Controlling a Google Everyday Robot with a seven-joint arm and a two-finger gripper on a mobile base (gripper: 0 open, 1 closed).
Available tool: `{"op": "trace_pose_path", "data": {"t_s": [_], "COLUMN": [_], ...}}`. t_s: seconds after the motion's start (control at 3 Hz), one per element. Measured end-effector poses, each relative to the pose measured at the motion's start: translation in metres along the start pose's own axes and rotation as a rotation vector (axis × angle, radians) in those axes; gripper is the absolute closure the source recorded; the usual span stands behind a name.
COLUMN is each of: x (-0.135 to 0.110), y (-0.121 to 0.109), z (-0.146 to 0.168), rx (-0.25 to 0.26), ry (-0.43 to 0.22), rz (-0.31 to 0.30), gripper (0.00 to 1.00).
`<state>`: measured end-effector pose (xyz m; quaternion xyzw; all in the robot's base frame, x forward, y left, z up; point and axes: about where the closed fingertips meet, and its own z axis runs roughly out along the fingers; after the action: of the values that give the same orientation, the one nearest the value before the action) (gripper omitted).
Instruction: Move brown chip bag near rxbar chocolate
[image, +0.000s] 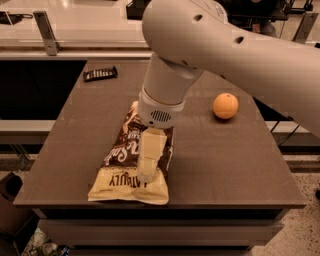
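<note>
The brown chip bag (119, 156) lies flat near the table's front edge, left of centre, with its cream-yellow end toward the front. My gripper (148, 169) hangs from the big white arm (210, 45) and points down at a slight tilt onto the right half of the bag, over its lower middle. The arm hides the bag's far right part. The rxbar chocolate (100, 74), a small black bar, lies at the table's far left corner, well away from the bag.
A round orange fruit (225, 106) sits on the right side of the brown table (225, 160). A counter with a metal bracket (46, 32) runs behind the table. The floor drops away at the front and left edges.
</note>
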<state>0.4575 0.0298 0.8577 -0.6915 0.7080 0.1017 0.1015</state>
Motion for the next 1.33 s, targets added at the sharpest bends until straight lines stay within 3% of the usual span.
{"op": "trace_pose_path", "data": {"t_s": [0.33,1.33], "x": [-0.0063,-0.007], "y": [0.0042,0.0054], "z": [0.0047,0.0019], "rx": [-0.01,-0.004], "ry": [0.004,0.004], "rz": [-0.018,-0.019], "gripper": [0.17,0.85]}}
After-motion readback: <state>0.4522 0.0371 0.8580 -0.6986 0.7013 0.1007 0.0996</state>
